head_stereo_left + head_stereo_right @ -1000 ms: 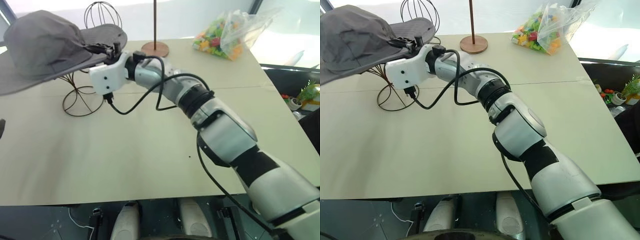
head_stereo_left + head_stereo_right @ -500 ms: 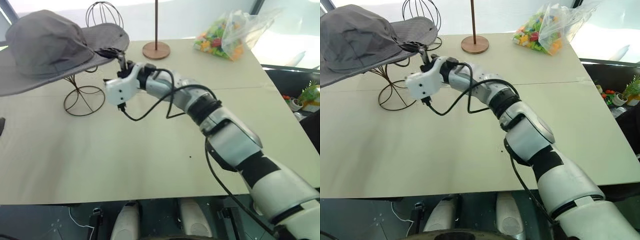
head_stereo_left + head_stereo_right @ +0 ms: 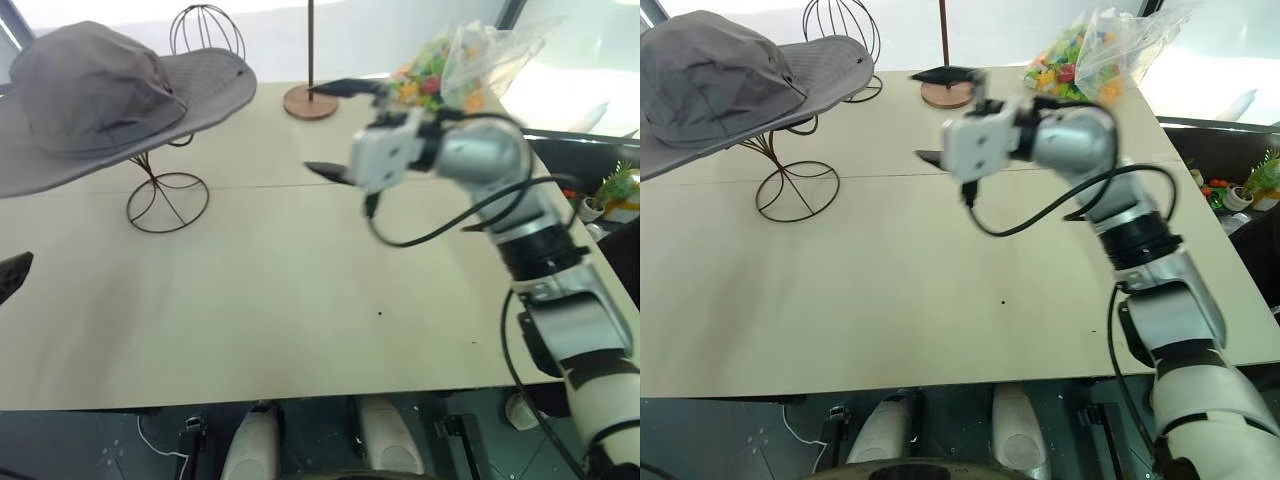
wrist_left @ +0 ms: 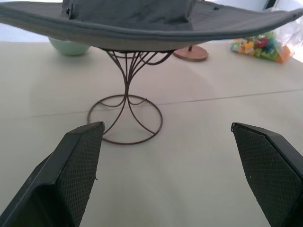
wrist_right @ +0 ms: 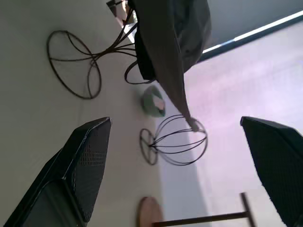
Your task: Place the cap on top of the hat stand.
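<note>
The grey cap (image 3: 95, 95) sits on top of the hat stand (image 3: 167, 203) at the table's far left, its wide brim spreading out above the wire stem. My right gripper (image 3: 335, 130) hovers over the middle of the table, well to the right of the cap, open wide and empty. From the right wrist view, the cap (image 5: 170, 42) and the stand's round base (image 5: 73, 64) lie beyond the spread fingers. My left gripper (image 4: 164, 126) is open and empty, low at the left edge, facing the stand's base (image 4: 125, 118) under the brim (image 4: 142, 33).
A smaller wire head cage (image 3: 207, 30) stands behind the cap. A thin pole on a wooden disc (image 3: 311, 100) and a bag of colourful toys (image 3: 450, 70) are at the back. A green bowl (image 4: 69, 46) sits beyond the stand. The table's right edge borders a dark bin with a plant (image 3: 618, 190).
My right gripper has left the cap's brim, opened wide and swung right to mid-table, rolling its wrist. The cap stays on the stand.
</note>
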